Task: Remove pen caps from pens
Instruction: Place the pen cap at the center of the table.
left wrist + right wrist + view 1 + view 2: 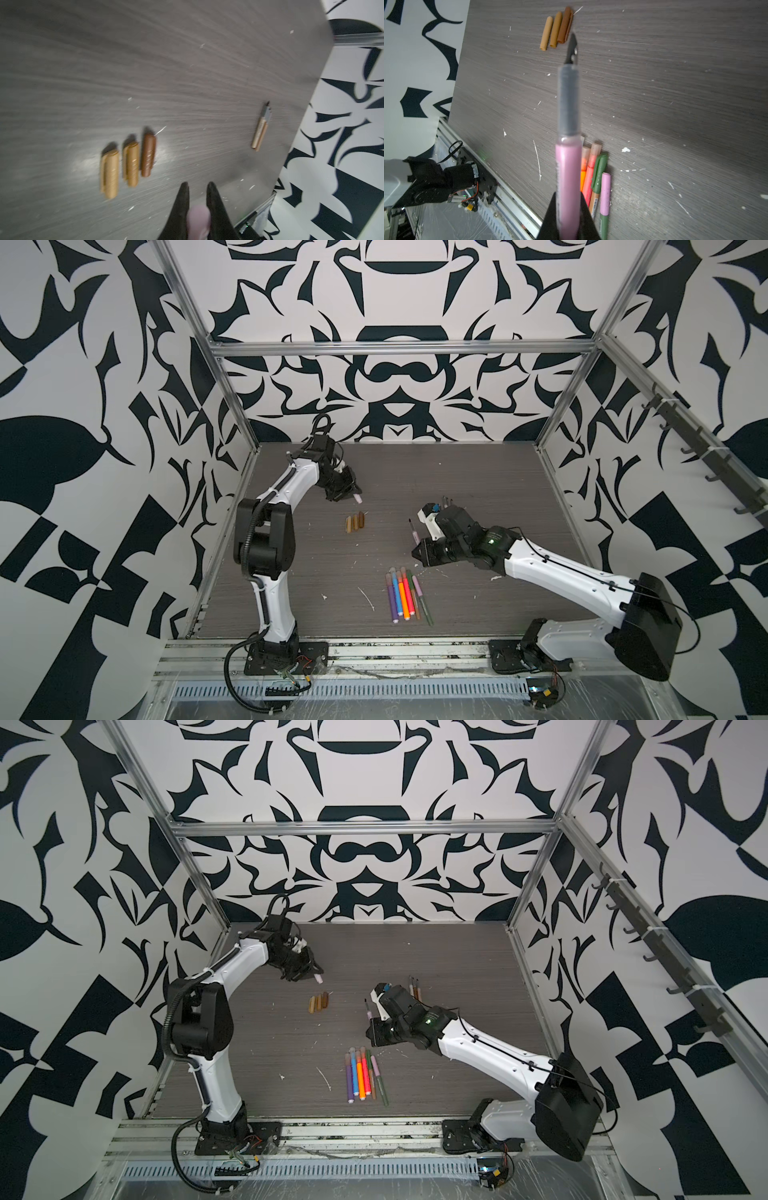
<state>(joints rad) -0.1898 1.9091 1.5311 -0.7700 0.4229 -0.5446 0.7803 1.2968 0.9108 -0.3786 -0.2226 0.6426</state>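
- The left claw [197, 186], at eleven o'clock from the middle of the table [478, 472], is closed on a pink cap [198, 220]. The cap looks light, smooth and easy to drop.
- Three brown caps [355, 523] lie near it, at six o'clock.
- The row of pens [405, 593] lies at six o'clock, near the front edge.
- The right claw [569, 197] grips the stiff pink pen [568, 166] by its barrel. There is open room at twelve o'clock.
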